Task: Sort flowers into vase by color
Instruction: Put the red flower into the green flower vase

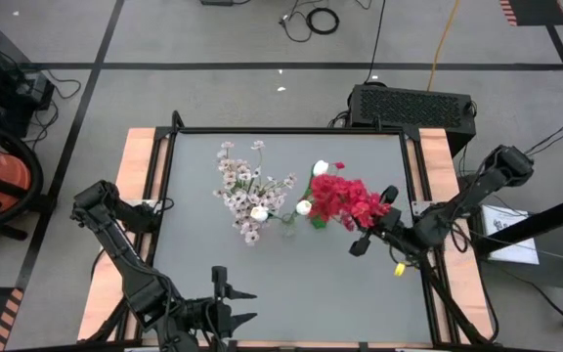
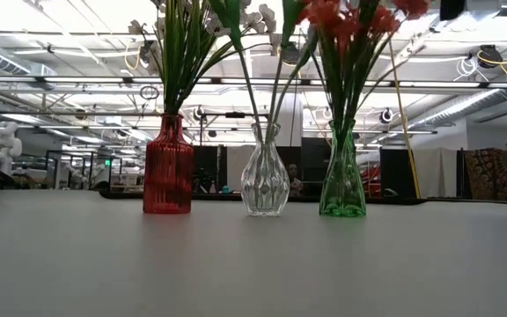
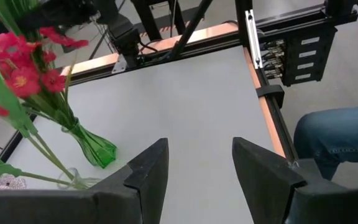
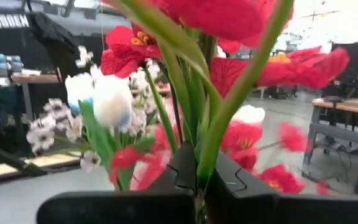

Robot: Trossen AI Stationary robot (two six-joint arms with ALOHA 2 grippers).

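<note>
Three vases stand in a row mid-table: a red vase [image 2: 167,172] with pinkish-white sprigs [image 1: 238,191], a clear vase [image 2: 265,180] with white buds [image 1: 304,206], and a green vase [image 2: 341,180] with red flowers [image 1: 345,198]. Their stems stick down into the vase necks. My right gripper [image 1: 368,227] is at the right side of the red blooms, shut on a green stem [image 4: 202,163]. My left gripper [image 3: 199,168] waits open near the table's near edge [image 1: 233,305], touching nothing. My right gripper pinches a thin green stem [image 4: 204,155] of a red flower between its two fingers [image 4: 232,180], up among the blooms and well above the vase. The fingers come from the table's right side, across the stem. The stem stands about upright; I cannot tell whether its lower end is in the green vase.
Bare grey tabletop [image 1: 291,279] lies between the vases and the near edge. Wooden side rails [image 1: 135,186] and a black frame border the table. A person's jeans-clad leg [image 3: 337,137] shows beyond the table's edge in the left wrist view.
</note>
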